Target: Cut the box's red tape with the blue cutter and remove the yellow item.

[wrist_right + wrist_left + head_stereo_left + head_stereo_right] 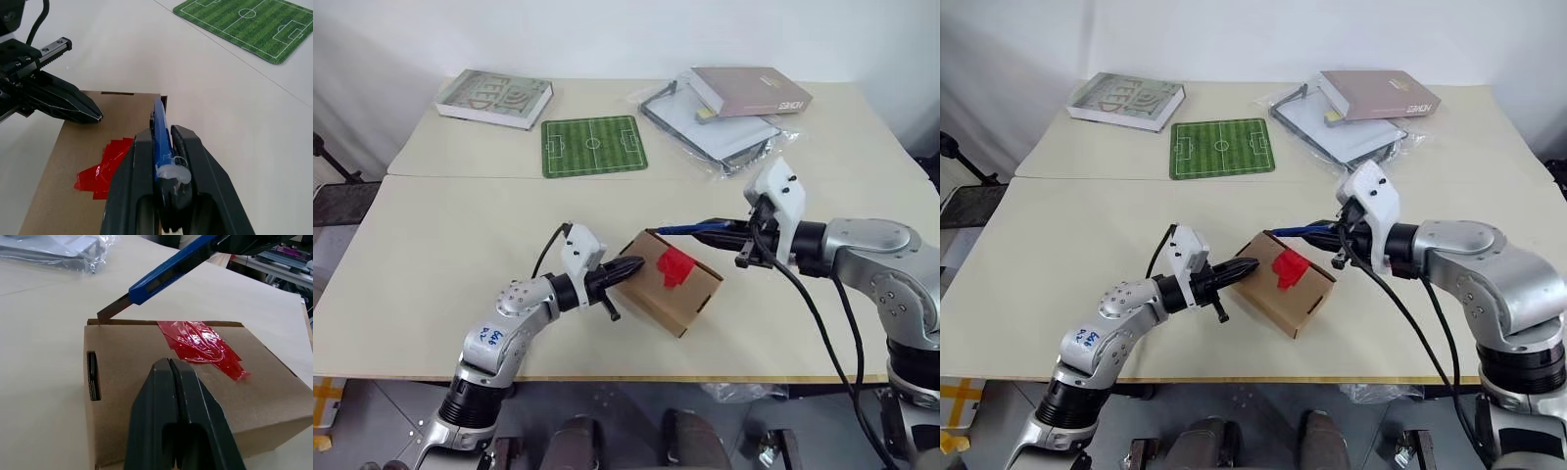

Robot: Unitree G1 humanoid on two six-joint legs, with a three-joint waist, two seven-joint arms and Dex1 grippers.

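While the right hand (pixel 744 238) grips the blue cutter (pixel 168 271), blade tip at the box's (pixel 690 294) far top edge, the closed left hand (pixel 631 268) presses that box on the desk (pixel 440 245). Its red tape (pixel 203 342) looks uncut, so cutting and removing the unseen yellow item remain.

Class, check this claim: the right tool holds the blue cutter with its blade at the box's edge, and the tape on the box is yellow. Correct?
Not quite. The tape is red, as the left wrist view shows. The right tool does hold the blue cutter, blade at the box's edge.
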